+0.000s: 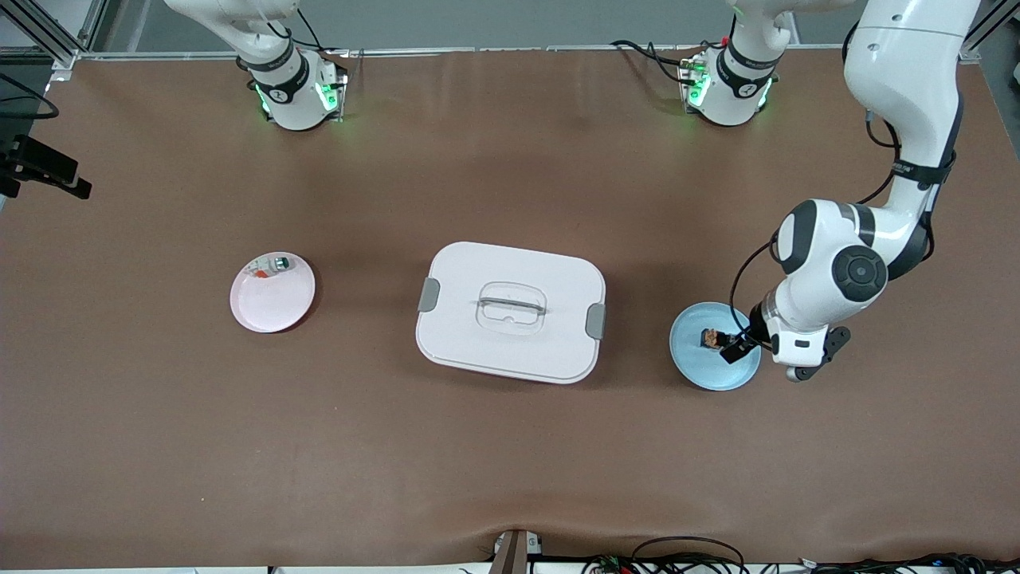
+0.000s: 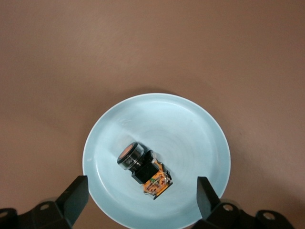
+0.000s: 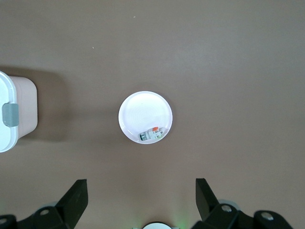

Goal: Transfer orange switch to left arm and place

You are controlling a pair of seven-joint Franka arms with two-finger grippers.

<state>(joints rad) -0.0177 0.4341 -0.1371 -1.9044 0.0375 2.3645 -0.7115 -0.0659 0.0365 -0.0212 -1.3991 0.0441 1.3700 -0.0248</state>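
The orange switch (image 2: 143,168) lay on its side in the blue plate (image 2: 200,129), toward the left arm's end of the worktop, with the left gripper (image 2: 143,198) spread wide, empty, over it. The right gripper (image 3: 141,202) hung wide, empty, high over the pink plate (image 3: 143,107), waiting. The box (image 1: 510,311) sat between the plates. No writing was legible. Risk: the round switch could roll off
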